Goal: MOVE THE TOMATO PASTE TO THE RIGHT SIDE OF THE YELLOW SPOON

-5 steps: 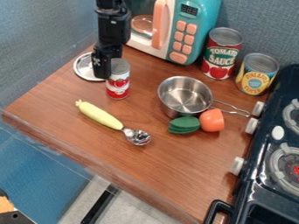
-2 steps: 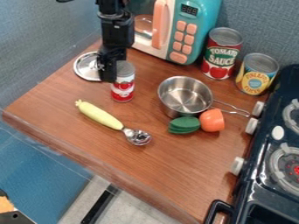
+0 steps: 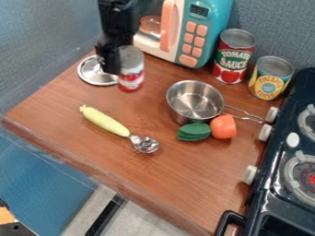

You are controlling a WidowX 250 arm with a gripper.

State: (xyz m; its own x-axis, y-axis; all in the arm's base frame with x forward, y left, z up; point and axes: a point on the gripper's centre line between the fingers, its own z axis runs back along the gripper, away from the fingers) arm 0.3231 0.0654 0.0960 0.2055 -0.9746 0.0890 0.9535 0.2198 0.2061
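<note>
Black fingers (image 3: 110, 63) clamp the tomato paste can (image 3: 131, 69), apparently raised over the bench (image 3: 197, 173), upper left of the frame. Carrying seems in hand; next, bring it right of the yellow spoon (image 3: 106, 121), left of centre, and lower it gently.

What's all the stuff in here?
small can: one, red-white, by tool
spoon: one, yellow and silver, left-center
pot: one, silver, center
lid: one, silver, left of tool
green piece: one, green, near pot
orange piece: one, orange, beside green piece
big can: one, red, back right
yellow can: one, yellow, back right
toy microwave: one, teal, back
toy stove: one, dark, right
counter: one, brown, middle
wall: one, blue-gray, back
corner thing: one, black, bottom left
arm: one, black, top left
tool: one, black, by small can
</note>
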